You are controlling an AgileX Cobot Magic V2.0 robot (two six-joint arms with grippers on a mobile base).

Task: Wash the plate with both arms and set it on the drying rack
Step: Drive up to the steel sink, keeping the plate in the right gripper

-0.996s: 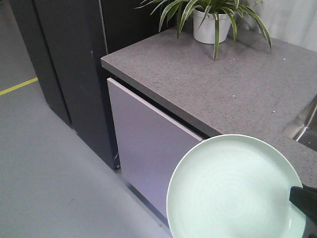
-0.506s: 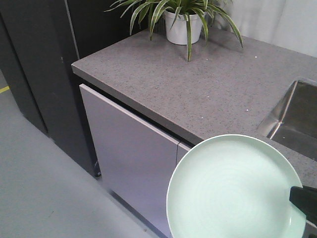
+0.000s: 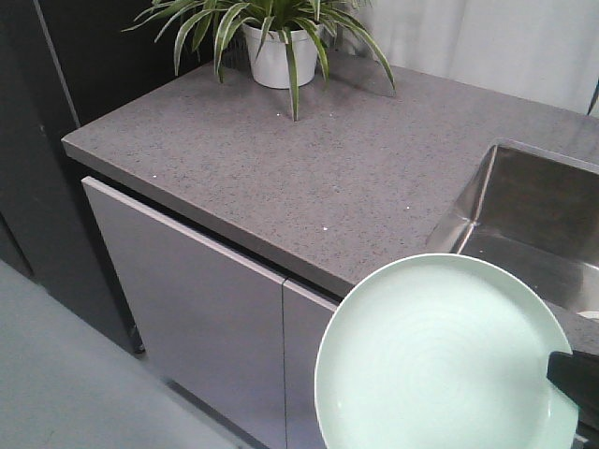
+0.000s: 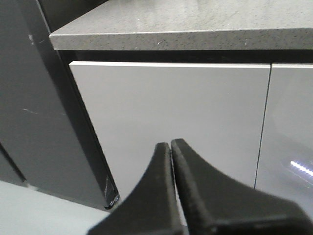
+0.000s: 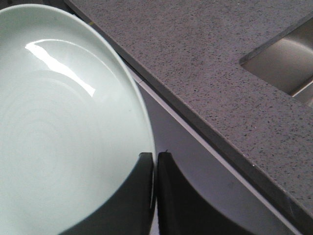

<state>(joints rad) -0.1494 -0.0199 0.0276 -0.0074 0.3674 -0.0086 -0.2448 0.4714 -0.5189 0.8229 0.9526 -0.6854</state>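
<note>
Left gripper [image 4: 170, 143] closed, empty, low, facing cabinet door [image 4: 166, 105]. Since a second ago plant [image 3: 271, 42] slides left in front view and sink [image 3: 529, 220] enters at right. We judge base is closing on sink; washing not begun. Tabletop [image 3: 309, 178] edge runs just beyond plate [image 3: 435, 360]. Plate hangs off tabletop, before cabinet, rim pinched in closed right gripper [image 5: 154, 155]. Open room above sink, rightward.

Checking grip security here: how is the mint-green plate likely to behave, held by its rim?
The plate looks rigid: it shows no sag with the right gripper pinching only its rim. The glossy glare suggests a slippery surface. Gripped at one edge, it probably levers on that grip and could tilt or slide out.
</note>
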